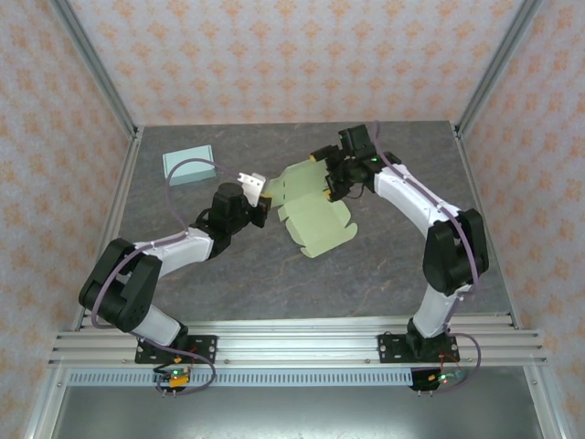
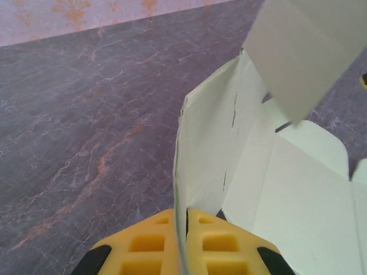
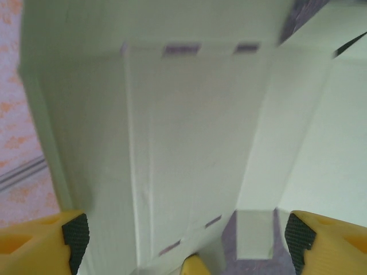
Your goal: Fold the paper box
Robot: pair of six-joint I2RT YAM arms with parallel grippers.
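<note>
— How far has the robot got with the paper box (image 1: 315, 219)?

— Early, by the look of it; the box is mostly an open sheet, lying about the middle of the surface (image 1: 274, 283) between the two arms; one side wall stands up along its crease, and the wide panels and end flaps are spread out flat or only half raised.

— So nothing is closed up yet?

— No finished corner shows; the tabs are not in their slots, and no lid is formed; the other walls, the tucking and the closing are all left to do, as a judgement from how it lies.

— What are the claws doing?

— The left claw (image 1: 259, 186) is pinched tight on the thin edge of the raised wall, the paper running straight between its yellow fingers; the right claw (image 1: 331, 183) stands wide, its fingers either side of a long panel at the far end, holding nothing.

— And the box itself?

— Pale green card, thin and a little floppy; crisp scored folds, short slits near the creases, rounded flap corners; clean, with no tear to be seen.
</note>
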